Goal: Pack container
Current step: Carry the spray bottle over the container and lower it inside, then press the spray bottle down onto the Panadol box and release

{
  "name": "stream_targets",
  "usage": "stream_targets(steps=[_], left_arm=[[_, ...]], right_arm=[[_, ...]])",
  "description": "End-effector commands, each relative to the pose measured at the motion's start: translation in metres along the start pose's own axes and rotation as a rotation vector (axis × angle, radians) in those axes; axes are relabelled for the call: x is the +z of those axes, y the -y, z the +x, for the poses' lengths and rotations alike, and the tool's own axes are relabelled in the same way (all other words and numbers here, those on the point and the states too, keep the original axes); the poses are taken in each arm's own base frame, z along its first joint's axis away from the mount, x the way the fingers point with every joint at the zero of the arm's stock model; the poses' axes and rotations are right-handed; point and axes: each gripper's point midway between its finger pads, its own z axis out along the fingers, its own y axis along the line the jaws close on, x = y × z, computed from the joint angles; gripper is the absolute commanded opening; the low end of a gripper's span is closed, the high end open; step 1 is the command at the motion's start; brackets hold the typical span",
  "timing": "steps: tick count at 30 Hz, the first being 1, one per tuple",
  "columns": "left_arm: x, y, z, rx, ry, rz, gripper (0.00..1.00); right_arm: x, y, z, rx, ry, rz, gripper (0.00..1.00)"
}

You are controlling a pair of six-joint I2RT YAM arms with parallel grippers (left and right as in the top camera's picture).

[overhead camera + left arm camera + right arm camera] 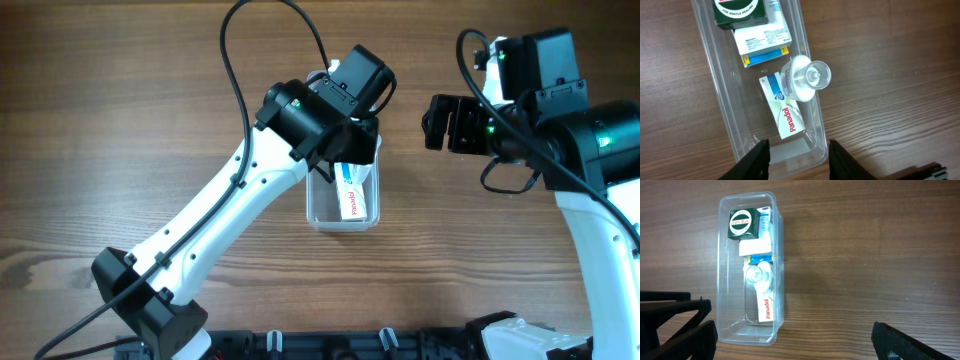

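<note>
The clear container (322,215) lies on the wooden table under my left wrist. In the left wrist view the container (715,85) holds a green Zam-Buk box (737,10), a white and blue box (762,42), a small white bottle (805,77) and a Panadol box (785,112). My left gripper (797,162) is open and empty above the container's middle. The right wrist view shows the container (735,295) with the Zam-Buk box (742,224), bottle (759,275) and Panadol box (765,307). My right gripper (792,335) is wide open and empty, to the container's right.
The left arm (230,210) crosses the table from the lower left and hides most of the container from overhead. The right arm (590,150) stands at the right edge. A black rail (340,345) runs along the front edge.
</note>
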Motion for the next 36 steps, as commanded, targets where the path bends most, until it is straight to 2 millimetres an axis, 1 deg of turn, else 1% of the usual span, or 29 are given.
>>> stream_targets(steps=[1,2,3,5,6,7,8,10,16,20,23,25,27,29,31,32,36], left_arm=[[0.006,0.001,-0.013,-0.023,0.039,-0.010,0.43],[0.013,0.002,-0.015,-0.023,0.037,-0.012,0.52],[0.021,0.002,-0.016,-0.023,0.028,-0.017,0.57],[0.040,0.002,-0.013,-0.022,-0.009,-0.032,0.59],[0.051,0.003,-0.011,-0.021,-0.031,-0.035,0.61],[0.061,0.007,-0.010,-0.021,-0.051,-0.018,0.63],[0.069,0.014,-0.009,-0.021,-0.065,0.010,0.63],[0.077,0.018,-0.010,-0.021,-0.073,0.028,0.64],[0.092,0.021,-0.013,-0.021,-0.069,0.030,0.64],[0.110,0.018,-0.007,-0.022,-0.108,0.009,0.64],[0.113,0.018,-0.007,-0.022,-0.110,0.008,0.62],[0.113,0.017,-0.008,-0.022,-0.106,0.005,0.56],[0.113,0.016,-0.009,-0.021,-0.102,-0.001,0.54],[0.113,0.016,-0.008,-0.021,-0.104,-0.001,0.49],[0.113,0.016,-0.008,-0.021,-0.105,-0.002,0.46],[0.113,0.016,-0.008,-0.020,-0.106,-0.003,0.43],[0.113,0.015,-0.008,-0.018,-0.105,-0.004,0.39]], right_arm=[[0.000,0.002,-0.003,-0.011,0.006,0.010,1.00],[0.000,0.001,-0.003,-0.011,0.006,0.009,1.00],[0.000,0.002,-0.003,-0.011,0.006,0.010,1.00],[0.000,0.002,-0.003,-0.011,0.006,0.010,1.00],[0.000,0.002,-0.003,-0.011,0.006,0.010,1.00],[0.000,0.002,-0.003,-0.011,0.006,0.010,1.00],[0.000,0.002,-0.003,-0.011,0.006,0.010,1.00],[0.000,0.001,-0.003,-0.011,0.006,0.009,1.00],[0.000,0.001,-0.003,-0.011,0.006,0.009,1.00],[0.000,0.001,-0.003,-0.011,0.006,0.009,1.00],[0.000,0.001,-0.003,-0.011,0.006,0.009,1.00],[0.000,0.002,-0.003,-0.011,0.006,0.010,1.00],[0.000,0.002,-0.003,-0.011,0.006,0.010,1.00],[0.000,0.002,-0.003,-0.010,0.006,0.010,1.00],[0.000,0.001,-0.003,-0.011,0.006,0.009,1.00],[0.000,0.002,-0.003,-0.011,0.006,0.010,1.00],[0.000,0.002,-0.003,-0.011,0.006,0.010,1.00]])
